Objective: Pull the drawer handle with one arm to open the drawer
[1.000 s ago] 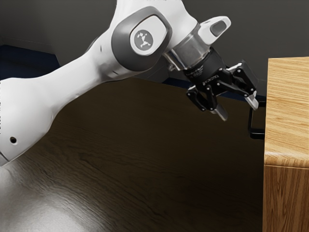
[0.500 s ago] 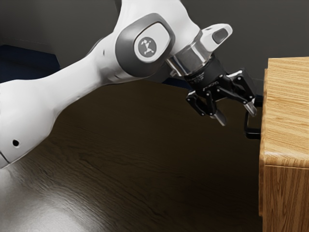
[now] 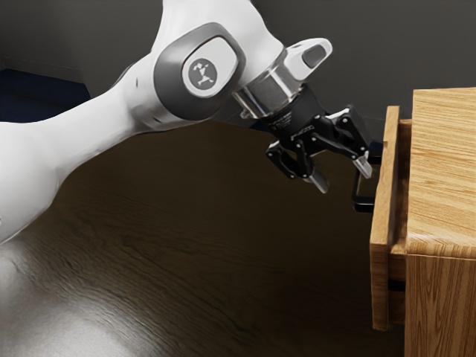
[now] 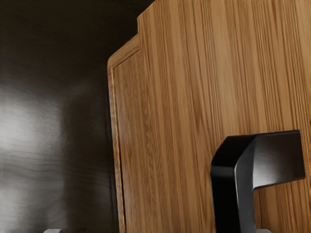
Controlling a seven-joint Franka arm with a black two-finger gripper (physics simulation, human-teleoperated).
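Dark table (image 3: 186, 260), one drawer (image 3: 385, 223), one handle (image 3: 362, 196)

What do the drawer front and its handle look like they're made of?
Drawer front: looks like light wood or wood veneer with a satin finish; streaky lengthwise grain shows. Handle: black and smooth, probably painted metal or hard plastic; a soft sheen on its bevelled edge, though which one is unclear.
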